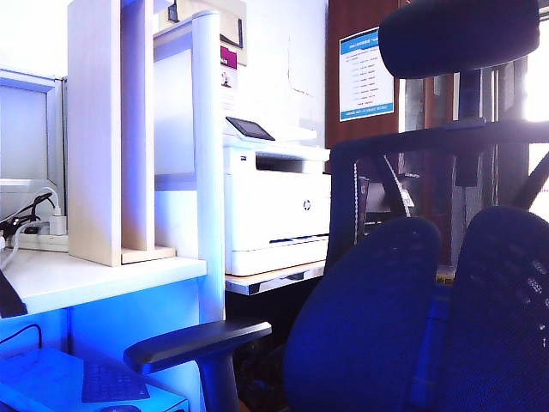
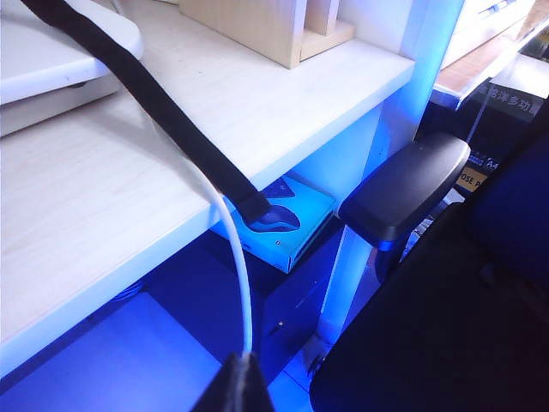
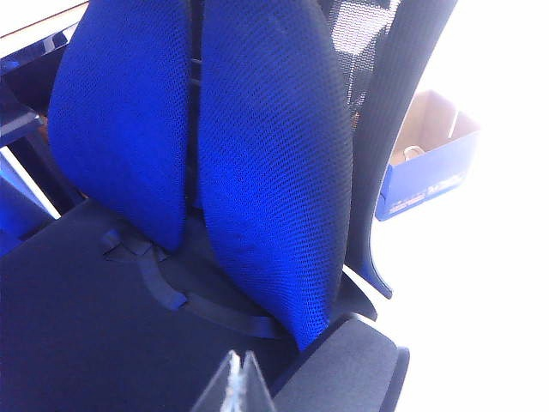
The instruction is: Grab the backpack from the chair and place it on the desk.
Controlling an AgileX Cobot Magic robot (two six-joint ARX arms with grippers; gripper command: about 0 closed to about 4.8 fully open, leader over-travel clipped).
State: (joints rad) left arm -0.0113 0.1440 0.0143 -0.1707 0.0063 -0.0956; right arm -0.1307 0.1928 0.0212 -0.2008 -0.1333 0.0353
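The backpack's body shows in no view. A black webbing strap [image 2: 146, 86] that may be its own lies across the white desk [image 2: 103, 189] and hangs over the front edge; its dark end also shows at the desk's left [image 1: 7, 300]. The chair [image 1: 369, 318] stands right of the desk [image 1: 77, 279], its seat [image 3: 77, 318] bare in front of the two mesh back pads [image 3: 274, 154]. My left gripper [image 2: 244, 360] hovers shut below the desk edge, and a thin white cord [image 2: 236, 266] runs down to its tips. My right gripper [image 3: 238, 359] is shut and empty above the seat.
The chair's armrest [image 2: 403, 180] juts out beside the desk leg. A white printer [image 1: 274, 206] sits behind on a thin tabletop. A wooden organizer [image 1: 107, 129] and a power strip [image 1: 39, 240] are on the desk. A blue box [image 2: 287, 215] lies underneath. A cardboard box [image 3: 429, 163] is behind the chair.
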